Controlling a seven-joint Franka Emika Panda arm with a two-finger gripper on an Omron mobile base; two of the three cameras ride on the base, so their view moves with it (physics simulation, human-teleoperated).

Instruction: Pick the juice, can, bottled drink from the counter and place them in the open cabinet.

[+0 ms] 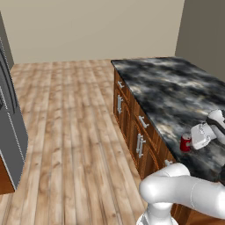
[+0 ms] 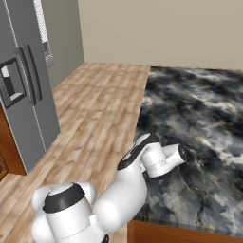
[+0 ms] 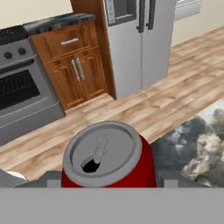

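Can [image 1: 186, 143], red with a silver top, stands upright at the near left edge of the tabletop [image 1: 176, 88], and the fingers seem closed around its sides, so I would lift it straight up and keep it vertical.

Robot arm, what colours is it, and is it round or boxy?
The arm is glossy white with rounded, tube-like segments and dark bands at its joints. The hand is a white, blocky piece with light grey shading. No cables or markings show.

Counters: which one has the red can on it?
The big counter beside the robot arm; the can stands near its edge. The small counter sits across the floor, between stove and fridge.
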